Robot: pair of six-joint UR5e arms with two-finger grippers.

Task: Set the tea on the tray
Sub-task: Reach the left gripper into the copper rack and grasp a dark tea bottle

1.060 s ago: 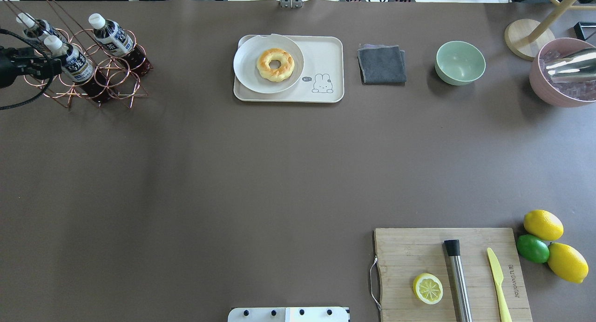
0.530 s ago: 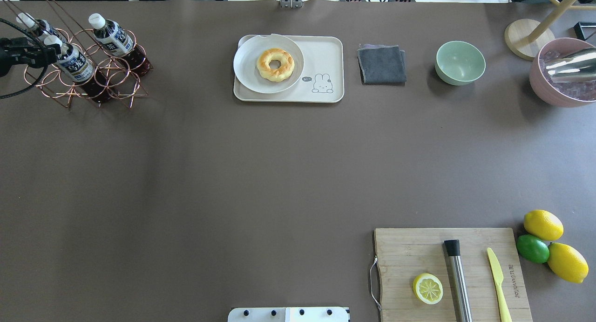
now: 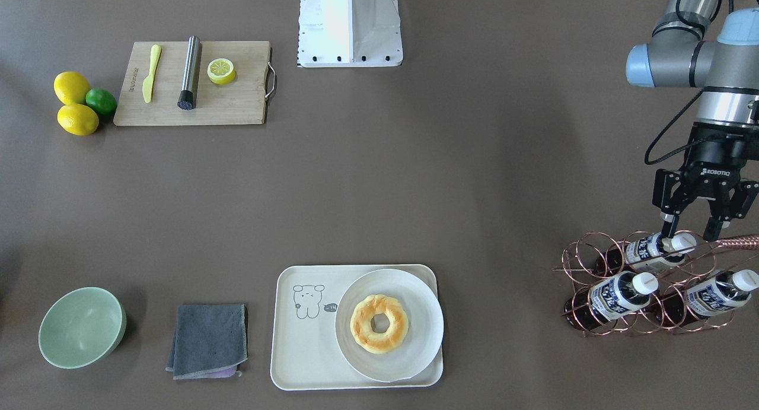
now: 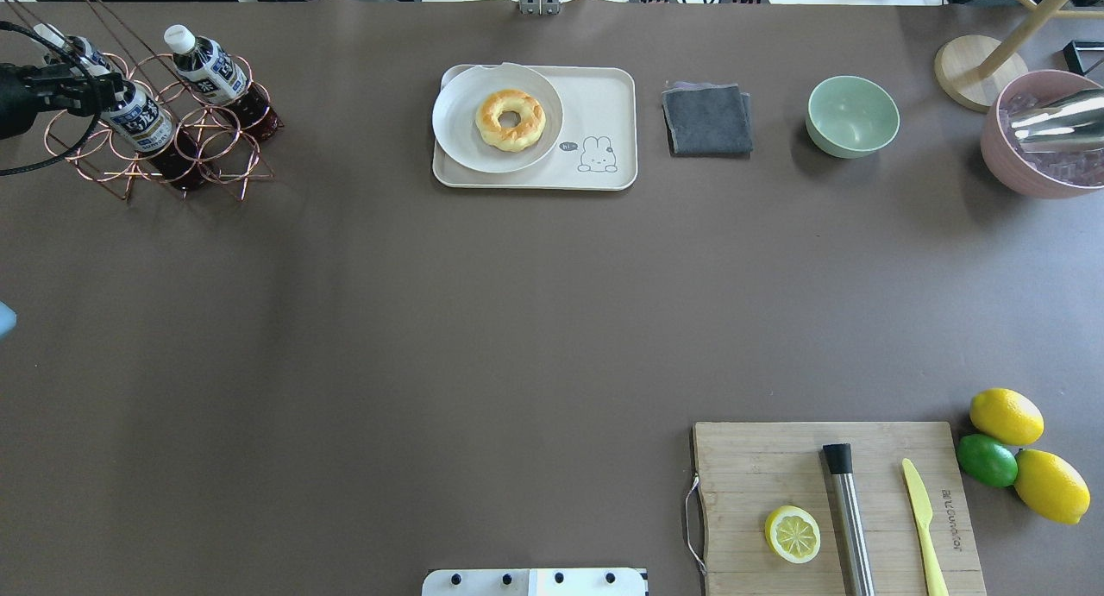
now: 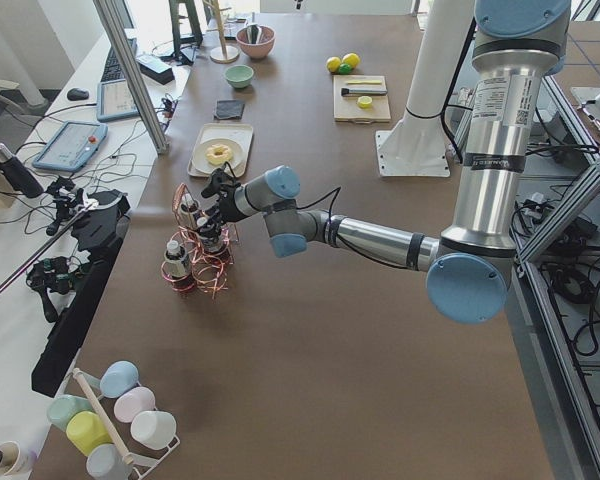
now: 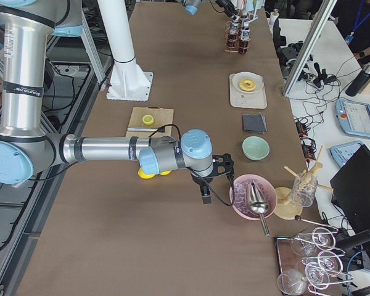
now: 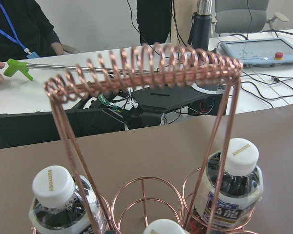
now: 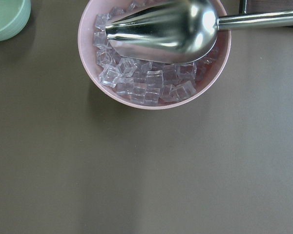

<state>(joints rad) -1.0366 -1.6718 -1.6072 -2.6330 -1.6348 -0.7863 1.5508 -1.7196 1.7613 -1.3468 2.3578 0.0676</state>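
Observation:
Three tea bottles lie tilted in a copper wire rack (image 4: 172, 160). My left gripper (image 3: 689, 225) is open, its fingers on either side of the white cap of the tea bottle (image 3: 649, 247) nearest the robot, not closed on it. In the overhead view this gripper (image 4: 86, 91) hides the cap of that bottle (image 4: 142, 123). The left wrist view shows the rack's coiled handle (image 7: 146, 70) and bottle caps below it. The cream tray (image 4: 604, 91) with the rabbit drawing stands at the far middle. My right gripper (image 6: 205, 196) hangs beside the ice bowl; it is open.
A pale plate (image 4: 457, 122) with a doughnut (image 4: 511, 120) fills the tray's left part. A grey cloth (image 4: 707, 119), a green bowl (image 4: 852, 116) and a pink bowl of ice (image 8: 154, 73) with a scoop stand along the far side. A cutting board (image 4: 759, 467) and citrus fruit (image 4: 1006, 416) lie near right.
My left gripper has moved away from the robot, over the rack, and now straddles the cap of the nearest bottle. The bottles have not moved.

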